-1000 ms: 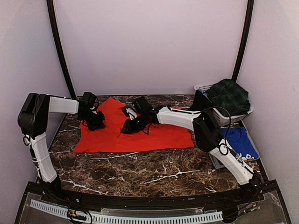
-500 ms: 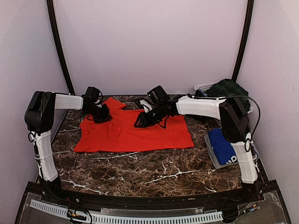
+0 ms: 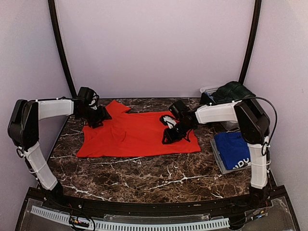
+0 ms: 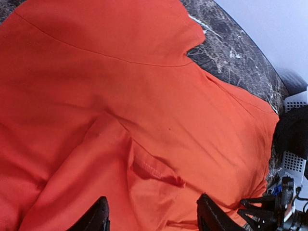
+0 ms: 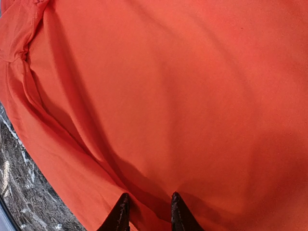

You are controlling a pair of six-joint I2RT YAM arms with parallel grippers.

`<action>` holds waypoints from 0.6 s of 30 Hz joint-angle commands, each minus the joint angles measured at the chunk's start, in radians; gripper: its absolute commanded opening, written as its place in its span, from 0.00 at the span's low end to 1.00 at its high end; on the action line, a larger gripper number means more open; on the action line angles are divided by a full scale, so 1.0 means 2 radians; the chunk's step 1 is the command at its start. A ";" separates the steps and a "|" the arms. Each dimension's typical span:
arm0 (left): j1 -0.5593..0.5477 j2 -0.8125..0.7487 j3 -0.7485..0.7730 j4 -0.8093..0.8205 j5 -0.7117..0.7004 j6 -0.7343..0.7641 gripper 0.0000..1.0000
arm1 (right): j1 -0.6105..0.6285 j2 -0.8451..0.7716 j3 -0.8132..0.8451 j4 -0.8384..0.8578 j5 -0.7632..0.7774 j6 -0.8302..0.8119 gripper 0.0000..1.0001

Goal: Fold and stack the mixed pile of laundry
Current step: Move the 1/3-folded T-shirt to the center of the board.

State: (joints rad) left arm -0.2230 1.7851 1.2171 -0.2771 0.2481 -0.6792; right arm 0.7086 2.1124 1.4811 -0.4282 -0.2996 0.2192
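Keeping the right gripper part open, low at the red shirt (image 3: 130, 137), lying spread on the table (image 3: 144, 173); hovering the left gripper (image 4: 153, 219) wide open, empty. Risking bunching by pulling one-sided. Showing the basket (image 3: 209, 90) from above and from the left wrist; showing the sleeve crease (image 4: 144, 168) only from the left wrist.

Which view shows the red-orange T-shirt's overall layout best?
Top external: the whole red-orange T-shirt lies spread on the marble table, its outline visible. Left wrist shows only a close patch with a notch at the edge and a creased seam; right wrist shows only fabric with long folds and one edge over the table.
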 commanded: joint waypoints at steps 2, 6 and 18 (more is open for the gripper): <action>-0.002 -0.063 -0.072 -0.001 0.003 0.012 0.62 | 0.000 -0.015 -0.017 -0.002 0.012 -0.013 0.27; -0.003 -0.071 -0.125 0.017 0.016 -0.004 0.60 | 0.001 -0.016 -0.032 0.001 0.012 -0.008 0.27; -0.003 -0.138 -0.229 -0.048 -0.023 -0.061 0.49 | 0.026 -0.037 -0.106 0.002 0.000 0.016 0.27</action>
State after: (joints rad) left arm -0.2237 1.5894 0.8238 -0.2852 0.2256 -0.7460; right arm 0.7250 2.0430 1.3407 -0.3477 -0.2928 0.2199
